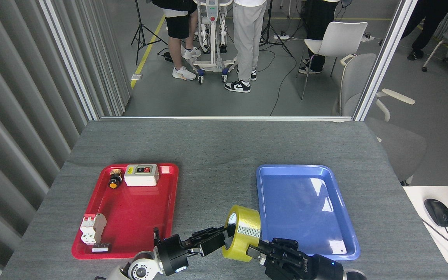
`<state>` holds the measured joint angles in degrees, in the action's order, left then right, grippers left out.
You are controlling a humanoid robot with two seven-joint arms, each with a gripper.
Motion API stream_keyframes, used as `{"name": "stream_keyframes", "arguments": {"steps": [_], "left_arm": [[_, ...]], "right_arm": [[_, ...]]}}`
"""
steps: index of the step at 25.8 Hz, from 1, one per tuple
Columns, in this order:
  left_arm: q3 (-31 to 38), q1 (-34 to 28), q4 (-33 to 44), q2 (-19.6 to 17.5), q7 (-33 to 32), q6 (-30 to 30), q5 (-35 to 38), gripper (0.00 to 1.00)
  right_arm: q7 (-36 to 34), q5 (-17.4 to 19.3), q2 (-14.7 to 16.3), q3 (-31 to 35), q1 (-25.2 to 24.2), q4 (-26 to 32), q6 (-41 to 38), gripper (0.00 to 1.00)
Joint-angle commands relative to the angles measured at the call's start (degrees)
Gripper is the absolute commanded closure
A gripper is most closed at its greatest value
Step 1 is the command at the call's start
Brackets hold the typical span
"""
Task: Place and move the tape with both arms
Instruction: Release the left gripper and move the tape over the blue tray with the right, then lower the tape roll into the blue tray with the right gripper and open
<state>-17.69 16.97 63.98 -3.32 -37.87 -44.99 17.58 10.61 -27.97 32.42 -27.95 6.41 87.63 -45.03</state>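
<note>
Yellow tape (242,232) stands on edge between your two grippers, near the table's front, between the red tray (130,212) and blue tray (305,210). Your left gripper (224,238) pinches its near-left rim and core; your right gripper (256,252) touches its lower right, grip uncertain. Release early and it could roll or drop short of the blue tray.

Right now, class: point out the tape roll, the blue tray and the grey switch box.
tape roll (243,233), head view, on its yellow outer band.
blue tray (265,169), head view, on its far left rim.
grey switch box (141,177), head view, on its front face.
</note>
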Motion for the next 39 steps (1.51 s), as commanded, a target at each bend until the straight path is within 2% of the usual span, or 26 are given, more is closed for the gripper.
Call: {"name": "stream_keyframes", "arguments": {"steps": [1, 3, 5, 6, 11, 13, 14, 17, 24, 28, 34, 37, 39], "left_arm": [[0.55, -0.01, -0.17, -0.1, 0.17, -0.01, 0.0, 0.87], [0.55, -0.01, -0.79, -0.1, 0.52, -0.01, 0.0, 0.76], [0.55, 0.08, -1.14, -0.37, 0.78, -0.01, 0.0, 0.59], [0.55, 0.08, -1.14, -0.63, 0.87, -0.01, 0.0, 0.56], [0.55, 0.17, -1.23, -1.51, 2.54, -0.01, 0.0, 0.27], [0.55, 0.17, -1.23, -1.6, 2.8, -0.01, 0.0, 0.23], [0.55, 0.17, -1.14, -1.69, 2.89, -0.01, 0.0, 0.17], [0.55, 0.17, -1.14, -2.04, 3.33, -0.01, 0.09, 0.12], [0.99, 0.17, -1.84, -2.39, 5.18, -0.01, 1.85, 0.1], [7.93, 0.26, -4.83, -2.39, 7.46, -0.01, 7.65, 0.06], [15.93, 0.26, -7.47, -5.55, 9.92, -0.01, 10.37, 0.02], [20.24, 0.26, -6.68, -6.08, 13.53, -0.01, 10.72, 0.02], [23.05, 0.26, -4.92, -6.26, 15.9, -0.01, 14.24, 0.02]], "right_arm": [[-0.42, 0.02, -0.07, 0.0, 0.0, 0.0, 0.03, 0.74], [-0.51, 0.02, -0.07, 0.0, 0.09, 0.0, 0.03, 0.75], [-0.59, 0.02, -0.07, 0.0, 0.09, -0.09, 0.03, 0.77], [-0.59, 0.02, -0.07, 0.09, 0.18, -0.18, 0.03, 0.78], [-0.59, 0.02, -0.25, 0.09, 0.27, -0.18, 0.03, 0.78], [-0.59, 0.02, -0.78, 0.09, 0.27, -0.27, 0.03, 0.79], [-0.59, 0.02, -0.86, 0.09, 0.27, -0.27, 0.03, 0.81], [-0.59, 0.02, -0.95, 0.09, 0.44, -0.27, 0.03, 0.82], [-0.59, 0.02, -1.39, 0.09, 0.62, -0.35, 0.03, 0.83], [-0.77, 0.11, -1.22, 0.97, 0.71, 0.0, 0.03, 0.89], [-0.24, 0.11, -2.8, 16.79, -4.39, -0.18, 0.03, 0.9], [-0.33, -0.07, -1.83, 20.31, -4.21, -0.53, 0.03, 0.91], [-0.33, -0.51, 1.25, 20.22, -3.25, -1.67, 0.03, 0.92]]}}
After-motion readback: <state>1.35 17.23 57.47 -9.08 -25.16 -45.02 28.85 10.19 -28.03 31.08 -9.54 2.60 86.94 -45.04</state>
